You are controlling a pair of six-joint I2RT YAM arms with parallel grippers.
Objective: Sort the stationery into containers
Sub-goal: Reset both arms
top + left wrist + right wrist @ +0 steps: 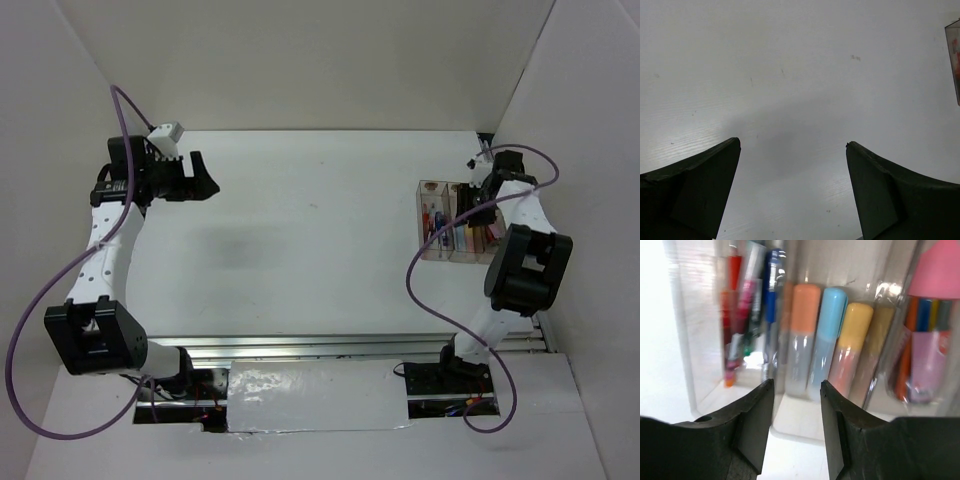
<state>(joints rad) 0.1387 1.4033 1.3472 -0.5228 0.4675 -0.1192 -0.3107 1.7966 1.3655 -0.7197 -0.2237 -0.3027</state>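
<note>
The containers (420,215) stand at the table's right side, a row of clear bins (695,340). In the right wrist view the left bin holds a red pen (732,295) and a blue pen (772,290). The middle bin holds an orange marker (802,335), a light-blue marker (829,335) and a yellow-pink marker (855,340). The right bin holds a pink-capped tube (937,270) and coloured pens. My right gripper (796,383) hovers over the middle bin's near end, open, with nothing between its fingers. My left gripper (792,143) is wide open over bare table at the far left (208,175).
White walls close the table in on the left, back and right. My right arm (520,255) reaches over the bins from the near side. One corner of the bins (954,55) shows at the right edge of the left wrist view.
</note>
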